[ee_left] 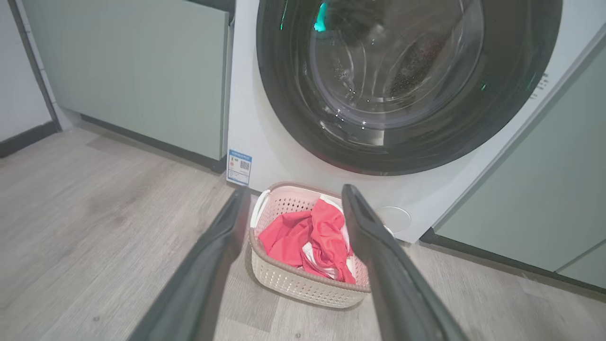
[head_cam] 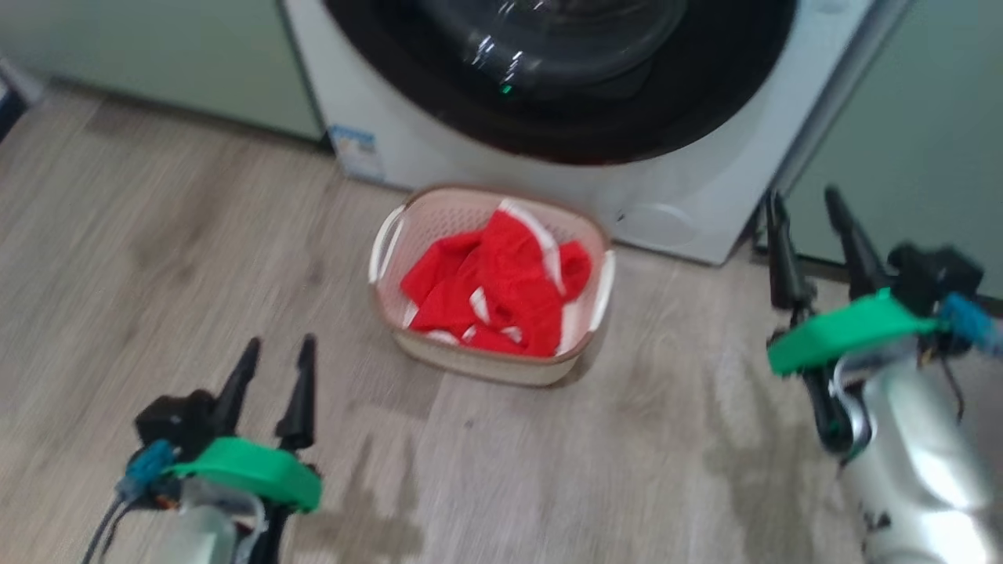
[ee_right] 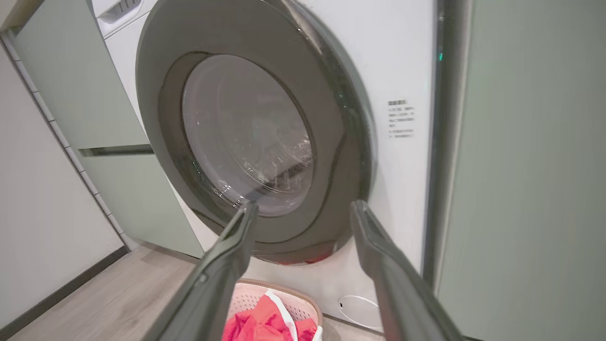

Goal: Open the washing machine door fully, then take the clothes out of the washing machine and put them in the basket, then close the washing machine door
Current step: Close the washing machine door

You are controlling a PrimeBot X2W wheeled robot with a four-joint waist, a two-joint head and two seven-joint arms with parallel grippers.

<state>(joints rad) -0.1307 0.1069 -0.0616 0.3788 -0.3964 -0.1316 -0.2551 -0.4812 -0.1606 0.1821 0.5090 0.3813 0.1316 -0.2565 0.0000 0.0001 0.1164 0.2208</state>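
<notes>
In the head view the washing machine (head_cam: 407, 133) took the top of the picture, its washing machine door (head_cam: 705, 102) apparently lying flush against the white front. The basket (head_cam: 486, 360) sat on the floor (head_cam: 196, 274) just in front of the machine, below the door, with the clothes (head_cam: 501, 290) heaped inside it and nothing else in there. The left tool (head_cam: 282, 341) hung well out from the machine with its fingers apart and nothing between them. The right tool (head_cam: 804, 193) was nearer the machine's lower right corner, likewise spread and empty. In the left wrist view the left tool (ee_left: 296, 190) pointed at the machine's front. The basket (ee_left: 303, 289) showed perforated walls, and the red fabric (ee_left: 303, 237) rose a little above its rim. Through the door's glass I could make out no garment in the drum. In the right wrist view the right tool (ee_right: 304, 204) faced the door (ee_right: 341, 142), apart from it, jaws wide. The door looked rigid, glossy and probably slippery, so the dip at the ring's right side seemed the likeliest place to take hold, rather than the bulging glass. The clothes looked light, thin and limp, best pinched at a raised fold. As I judged it, the unloading was finished and the door closed.
</notes>
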